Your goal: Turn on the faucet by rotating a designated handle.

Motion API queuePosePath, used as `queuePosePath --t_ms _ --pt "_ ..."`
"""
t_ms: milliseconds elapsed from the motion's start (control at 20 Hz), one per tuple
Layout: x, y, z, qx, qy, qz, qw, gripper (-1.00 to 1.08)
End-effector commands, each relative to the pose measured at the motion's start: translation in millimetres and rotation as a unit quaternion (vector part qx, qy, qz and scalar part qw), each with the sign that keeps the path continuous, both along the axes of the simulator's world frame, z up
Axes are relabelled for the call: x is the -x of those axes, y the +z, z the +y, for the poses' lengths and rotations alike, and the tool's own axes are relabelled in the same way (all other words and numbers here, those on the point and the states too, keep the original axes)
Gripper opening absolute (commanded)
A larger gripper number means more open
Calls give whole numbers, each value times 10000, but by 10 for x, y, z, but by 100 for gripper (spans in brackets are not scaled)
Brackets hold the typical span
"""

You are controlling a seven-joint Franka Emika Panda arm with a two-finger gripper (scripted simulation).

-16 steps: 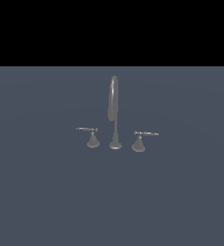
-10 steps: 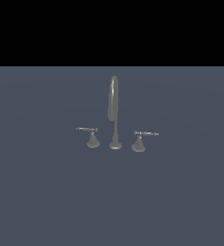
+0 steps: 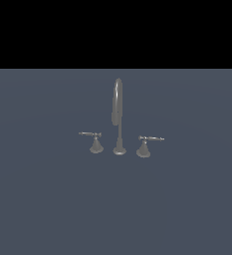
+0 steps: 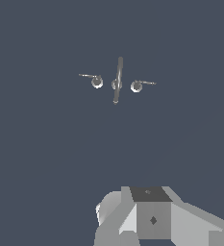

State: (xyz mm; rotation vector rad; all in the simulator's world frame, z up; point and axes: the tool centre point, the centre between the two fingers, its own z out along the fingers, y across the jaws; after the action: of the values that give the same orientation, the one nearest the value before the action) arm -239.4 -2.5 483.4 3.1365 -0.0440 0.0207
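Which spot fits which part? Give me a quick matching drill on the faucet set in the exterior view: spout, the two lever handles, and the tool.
Things:
1. gooseneck spout
2. smaller lever handle
3. larger lever handle
4. tool

Places:
A. on the exterior view's right, rod pointing outward to the right
B. not seen in the exterior view
C. in the middle, standing tall on a round base
D. on the exterior view's left, rod pointing outward to the left

Pairs: 1-C, 2-D, 3-A, 4-B

In the wrist view the faucet lies far off, nothing touching it.
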Motion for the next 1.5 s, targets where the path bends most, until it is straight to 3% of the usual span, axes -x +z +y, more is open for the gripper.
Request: queuePosePath --t_ms 0,350,750,1100,1450 --pt "-28 -15 11 -36 -34 10 10000 -100" --pt "-241 -120 97 -302 -313 79 9990 -100" --pt "-691 -402 295 -789 -1010 304 9913 -100" --pt "-1170 -813 526 -1154 -1933 630 9723 -100" --pt "-1595 -1316 743 -1292 -2942 948 9422 -100"
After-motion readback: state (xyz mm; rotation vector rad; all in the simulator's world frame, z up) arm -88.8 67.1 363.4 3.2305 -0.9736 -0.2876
